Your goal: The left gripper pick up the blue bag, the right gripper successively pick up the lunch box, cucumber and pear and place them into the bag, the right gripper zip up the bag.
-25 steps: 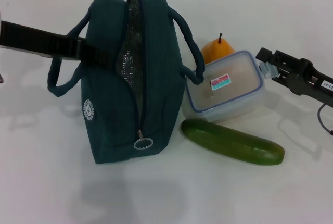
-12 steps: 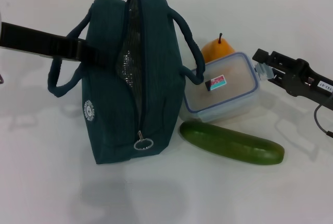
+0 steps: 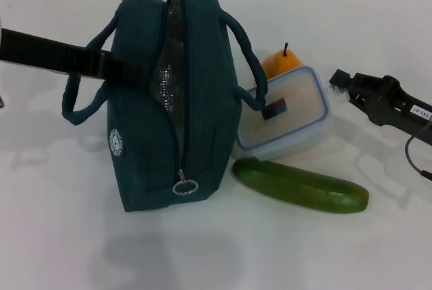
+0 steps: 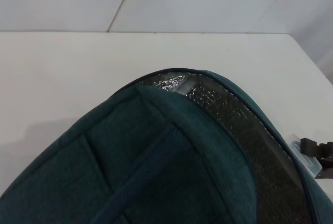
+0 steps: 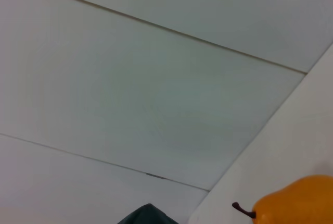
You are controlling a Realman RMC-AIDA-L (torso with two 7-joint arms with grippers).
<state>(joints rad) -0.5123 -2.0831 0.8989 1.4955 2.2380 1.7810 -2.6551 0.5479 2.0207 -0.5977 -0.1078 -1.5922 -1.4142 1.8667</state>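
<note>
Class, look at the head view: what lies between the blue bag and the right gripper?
In the head view, the lunch box lies between the blue bag and the right gripper, tilted, with the pear behind it.

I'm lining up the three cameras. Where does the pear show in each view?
Head view: the pear sits behind the lunch box, right of the bag.
Left wrist view: not in it.
Right wrist view: the pear is in the lower right corner, stem pointing at the bag's tip.
Shared landmark: the bag.
</note>
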